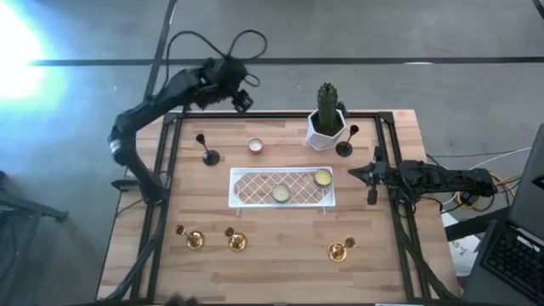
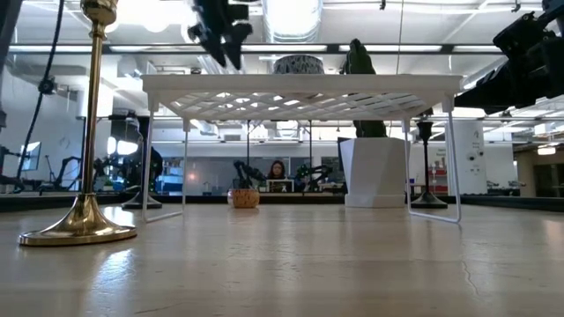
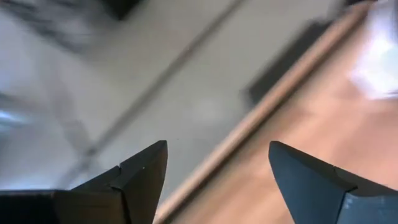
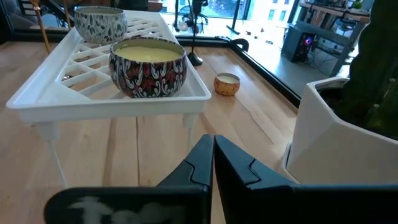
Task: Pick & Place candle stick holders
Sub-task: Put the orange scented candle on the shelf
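Overhead, left gripper (image 1: 241,99) sits raised over the table's far-left edge, fingers (image 3: 140,177) spread apart with nothing between them; its wrist view is blurred, only floor and the wooden table (image 1: 280,255) edge show. Right gripper (image 1: 355,173) is held raised at the right side just beside the white lattice rack (image 1: 280,188), fingers (image 4: 198,163) pressed together, empty.

Candle stick holders: one black holder (image 1: 208,153) stands upright at far left, near a small tealight (image 1: 255,145). Second black holder (image 1: 345,144) stands just beside the white geometric pot (image 1: 323,134) with the cactus (image 1: 327,106). Three brass ones along the near edge: brass holder (image 1: 192,238) and brass holder (image 1: 235,240) at left stand upright, third brass holder (image 1: 339,249) at right also upright. Low view shows one brass holder (image 2: 84,132) upright close to camera.

Rack carries two patterned tin candles (image 4: 148,65), (image 4: 100,23), well apart.
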`<state>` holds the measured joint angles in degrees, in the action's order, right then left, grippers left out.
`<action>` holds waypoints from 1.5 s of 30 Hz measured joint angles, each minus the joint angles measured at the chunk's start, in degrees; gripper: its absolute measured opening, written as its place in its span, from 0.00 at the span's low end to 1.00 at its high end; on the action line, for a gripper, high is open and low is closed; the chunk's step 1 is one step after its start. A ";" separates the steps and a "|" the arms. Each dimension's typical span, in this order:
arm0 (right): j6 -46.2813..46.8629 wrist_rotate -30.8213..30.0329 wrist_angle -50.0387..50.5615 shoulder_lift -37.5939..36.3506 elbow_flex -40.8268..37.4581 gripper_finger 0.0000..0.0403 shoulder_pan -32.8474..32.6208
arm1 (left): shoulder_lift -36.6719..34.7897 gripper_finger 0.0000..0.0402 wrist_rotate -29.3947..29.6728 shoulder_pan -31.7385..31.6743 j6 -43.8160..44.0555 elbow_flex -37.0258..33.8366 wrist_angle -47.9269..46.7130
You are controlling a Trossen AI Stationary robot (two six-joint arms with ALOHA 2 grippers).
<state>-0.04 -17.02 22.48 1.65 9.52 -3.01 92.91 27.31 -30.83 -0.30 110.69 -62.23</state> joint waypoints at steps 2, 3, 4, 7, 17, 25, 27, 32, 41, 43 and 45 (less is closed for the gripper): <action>-0.02 0.00 0.02 0.00 0.00 0.02 -0.01 | 1.31 0.70 -8.66 -3.13 -0.19 1.96 -0.22; -0.01 0.00 0.02 0.00 0.00 0.02 0.00 | 2.25 0.70 -11.40 -4.27 -0.87 2.58 -0.69; 0.00 0.00 0.01 0.00 0.00 0.02 -0.01 | 3.29 0.69 -13.11 -5.15 -1.86 3.00 -1.08; 0.00 -0.02 0.02 0.00 0.00 0.02 0.00 | 6.43 0.70 -13.81 -6.42 -6.12 3.55 -3.17; -0.01 0.00 0.01 0.00 0.00 0.02 -0.02 | 14.80 0.70 -17.15 -5.98 -19.53 3.29 -13.08; -0.02 0.02 0.01 0.00 0.00 0.02 -0.02 | 18.35 0.70 -28.26 -5.70 -23.64 2.37 -12.83; 0.00 0.00 0.02 0.00 0.00 0.02 0.00 | 19.29 0.70 -28.33 -5.31 -23.15 2.37 -12.81; -0.02 0.00 0.02 0.00 0.00 0.02 0.00 | 22.29 0.70 -28.28 -3.82 -20.25 1.51 -12.88; 0.00 0.04 0.01 0.00 0.00 0.02 -0.02 | 26.28 0.79 -27.59 -1.25 -13.39 1.34 -11.11; -0.02 0.05 0.01 0.00 0.00 0.02 -0.01 | 26.80 0.84 -27.19 -0.84 -13.09 1.34 -11.46; -0.01 0.19 0.02 0.00 0.00 0.02 -0.01 | 27.15 0.87 -27.19 -0.54 -13.30 1.34 -12.46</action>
<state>-0.05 -16.82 22.50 1.65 9.52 -3.01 120.05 0.12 -31.37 -13.61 112.03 -74.69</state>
